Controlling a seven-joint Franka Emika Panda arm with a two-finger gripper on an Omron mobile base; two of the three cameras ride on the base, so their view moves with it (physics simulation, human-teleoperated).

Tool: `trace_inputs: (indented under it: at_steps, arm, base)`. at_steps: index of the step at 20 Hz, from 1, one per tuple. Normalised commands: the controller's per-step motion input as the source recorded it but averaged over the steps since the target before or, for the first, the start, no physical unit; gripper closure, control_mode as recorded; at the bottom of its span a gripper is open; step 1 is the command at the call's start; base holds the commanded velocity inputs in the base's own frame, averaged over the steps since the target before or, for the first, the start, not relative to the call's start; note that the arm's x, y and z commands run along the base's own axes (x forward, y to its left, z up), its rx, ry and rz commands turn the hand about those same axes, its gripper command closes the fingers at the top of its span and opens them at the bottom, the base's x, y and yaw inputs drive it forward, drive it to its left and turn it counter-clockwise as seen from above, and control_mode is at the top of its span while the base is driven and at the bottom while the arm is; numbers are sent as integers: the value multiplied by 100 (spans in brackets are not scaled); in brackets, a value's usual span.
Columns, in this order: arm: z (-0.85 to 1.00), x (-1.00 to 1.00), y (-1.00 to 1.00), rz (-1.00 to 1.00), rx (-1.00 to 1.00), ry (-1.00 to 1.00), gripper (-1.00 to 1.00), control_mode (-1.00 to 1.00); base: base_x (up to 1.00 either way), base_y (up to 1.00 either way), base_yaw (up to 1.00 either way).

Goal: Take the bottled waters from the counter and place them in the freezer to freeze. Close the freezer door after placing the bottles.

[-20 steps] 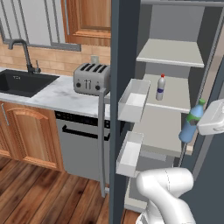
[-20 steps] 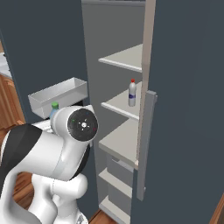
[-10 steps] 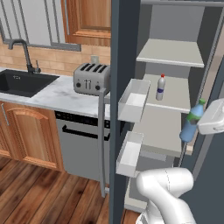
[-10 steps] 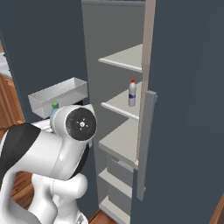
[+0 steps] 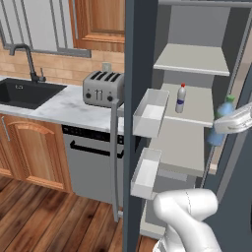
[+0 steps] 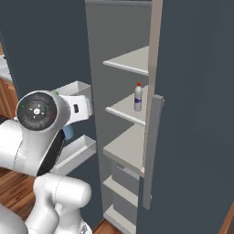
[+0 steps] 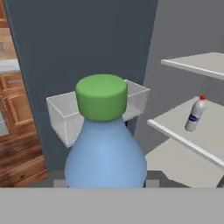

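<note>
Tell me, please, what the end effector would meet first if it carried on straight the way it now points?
Probably the upper white door bin: in the hand view it sits directly behind the green-capped bottle that the end effector holds. Depth is unclear, so it may pass the bin and reach the freezer door.

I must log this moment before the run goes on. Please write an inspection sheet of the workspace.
Surface: marble counter, no bottle seen on it.
Job's things: red-capped bottle upright on a freezer shelf; green-capped bottle in the end effector; freezer door open.
Clutter: toaster on the counter.
Grippers: end effector holds the green-capped bottle in front of the shelves.
Cables: nothing seen.
Surroundings: sink, dishwasher, wooden floor.
</note>
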Motion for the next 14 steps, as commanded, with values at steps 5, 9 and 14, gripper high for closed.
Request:
trace_inputs:
  at_steps: [5,9,14]
  arm:
    - [46,0,-27,-52,1,0,100,-100]
    - [18,11,-23,-67,0,6,100,-100]
    - [9,29,-7,-65,0,3,100,-100]
  base:
    - [0,0,0]
    - [0,0,0]
    - [0,0,0]
